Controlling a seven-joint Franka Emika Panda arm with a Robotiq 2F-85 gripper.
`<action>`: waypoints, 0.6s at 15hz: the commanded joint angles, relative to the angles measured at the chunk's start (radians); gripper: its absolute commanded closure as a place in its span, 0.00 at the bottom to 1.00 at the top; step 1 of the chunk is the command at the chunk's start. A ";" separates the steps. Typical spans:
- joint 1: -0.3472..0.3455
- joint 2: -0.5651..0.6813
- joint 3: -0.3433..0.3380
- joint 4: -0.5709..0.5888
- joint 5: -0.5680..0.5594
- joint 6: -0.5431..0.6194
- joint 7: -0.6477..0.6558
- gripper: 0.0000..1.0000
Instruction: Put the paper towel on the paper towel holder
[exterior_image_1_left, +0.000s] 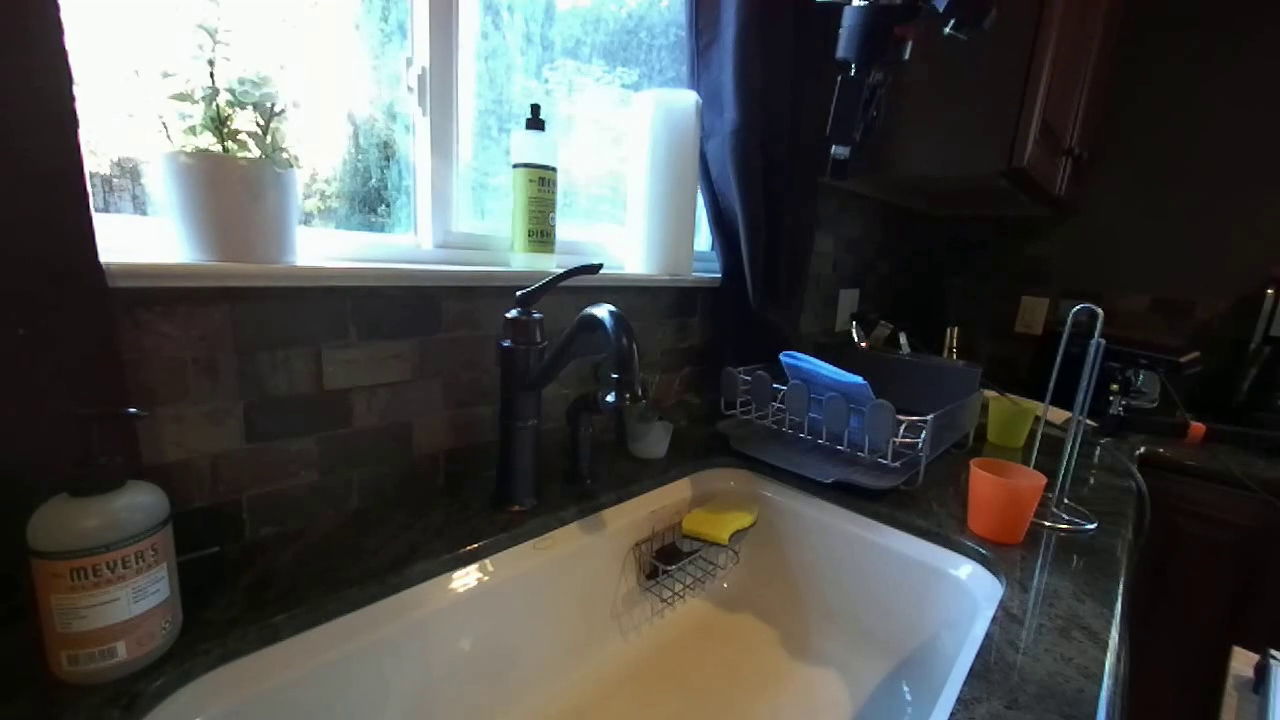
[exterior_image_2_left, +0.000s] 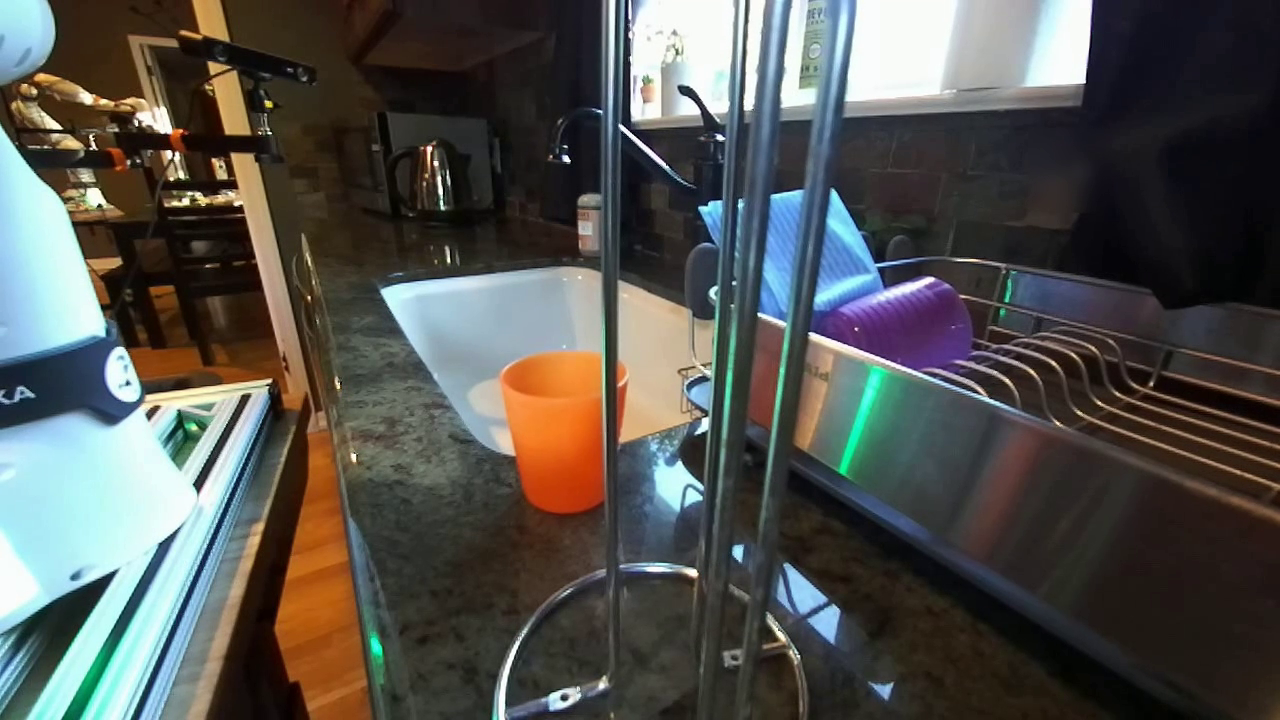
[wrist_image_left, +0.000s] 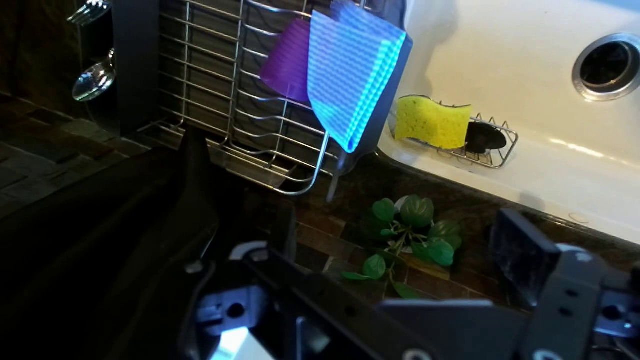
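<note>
The paper towel (exterior_image_1_left: 665, 185), a thick white roll, stands upright on the window sill between the green bottle and the dark curtain. Its lower part also shows in an exterior view (exterior_image_2_left: 985, 45). The paper towel holder (exterior_image_1_left: 1080, 425) stands bare on the counter; its metal rods and ring base are close up in an exterior view (exterior_image_2_left: 612, 300). My gripper (wrist_image_left: 402, 239) is open, with nothing between its fingers. It is high up, partly cut off at the top of an exterior view, to the right of the roll and apart from it. Whether the roll shows in the wrist view, I cannot tell.
The green bottle (exterior_image_1_left: 534, 195) and a potted plant (exterior_image_1_left: 232, 205) share the sill. The curtain (exterior_image_1_left: 745, 150) hangs beside the roll. Below are the dark faucet (exterior_image_1_left: 520, 400), a small plant (wrist_image_left: 417, 212), the dish rack (exterior_image_1_left: 850, 420), the sink (exterior_image_1_left: 850, 560) and an orange cup (exterior_image_1_left: 1003, 500) by the holder.
</note>
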 joint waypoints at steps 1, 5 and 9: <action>0.005 0.021 -0.012 0.051 -0.033 0.057 -0.036 0.00; 0.007 0.094 -0.053 0.199 -0.045 0.102 -0.205 0.00; 0.009 0.240 -0.071 0.453 -0.003 0.098 -0.303 0.00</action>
